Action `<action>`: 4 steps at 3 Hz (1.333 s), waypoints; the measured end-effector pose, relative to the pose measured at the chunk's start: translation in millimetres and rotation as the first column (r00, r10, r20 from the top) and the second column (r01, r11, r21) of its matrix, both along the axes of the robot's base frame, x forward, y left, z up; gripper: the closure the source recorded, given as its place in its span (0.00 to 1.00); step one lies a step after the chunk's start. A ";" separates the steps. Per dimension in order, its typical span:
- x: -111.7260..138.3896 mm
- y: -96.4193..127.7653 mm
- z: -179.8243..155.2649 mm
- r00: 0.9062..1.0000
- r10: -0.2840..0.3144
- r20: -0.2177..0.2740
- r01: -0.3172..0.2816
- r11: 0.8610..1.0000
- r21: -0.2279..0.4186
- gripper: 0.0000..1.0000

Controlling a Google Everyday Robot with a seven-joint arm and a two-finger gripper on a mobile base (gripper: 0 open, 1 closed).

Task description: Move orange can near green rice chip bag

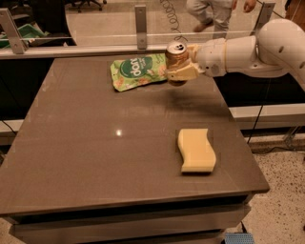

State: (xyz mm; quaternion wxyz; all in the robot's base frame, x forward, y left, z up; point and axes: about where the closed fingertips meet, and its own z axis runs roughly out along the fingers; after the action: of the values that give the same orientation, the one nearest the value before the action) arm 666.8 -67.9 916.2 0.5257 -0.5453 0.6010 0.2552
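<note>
Gripper (180, 72) clamped around orange can (176, 53), can upright, just right of chip bag (138, 71); bag's long axis points toward can, set-down likely straight below.

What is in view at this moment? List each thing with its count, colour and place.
orange can: one, copper-orange with a silver top, upright in the gripper at the table's far right, just right of the bag
green rice chip bag: one, light green, lying flat at the far middle of the table
sponge: one, pale yellow, wavy-edged, on the table's near right
table: one, dark grey-brown
person: one, only the legs and one hand show, beyond the barrier
gripper: one, beige, closed on the can
arm: one, white, reaching in from the right
</note>
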 end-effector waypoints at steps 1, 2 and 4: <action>28.2 -1.5 -17.8 0.999 -0.022 -0.023 0.023 1.000 0.007 1.00; 42.5 -7.2 -35.6 0.998 -0.047 -0.050 0.048 0.999 0.007 1.00; 47.7 -7.5 -58.3 0.993 -0.057 -0.103 0.060 0.998 0.034 0.83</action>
State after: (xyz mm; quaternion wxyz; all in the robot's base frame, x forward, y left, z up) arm 714.5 -75.4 857.9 0.5116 -0.5039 0.6380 0.2782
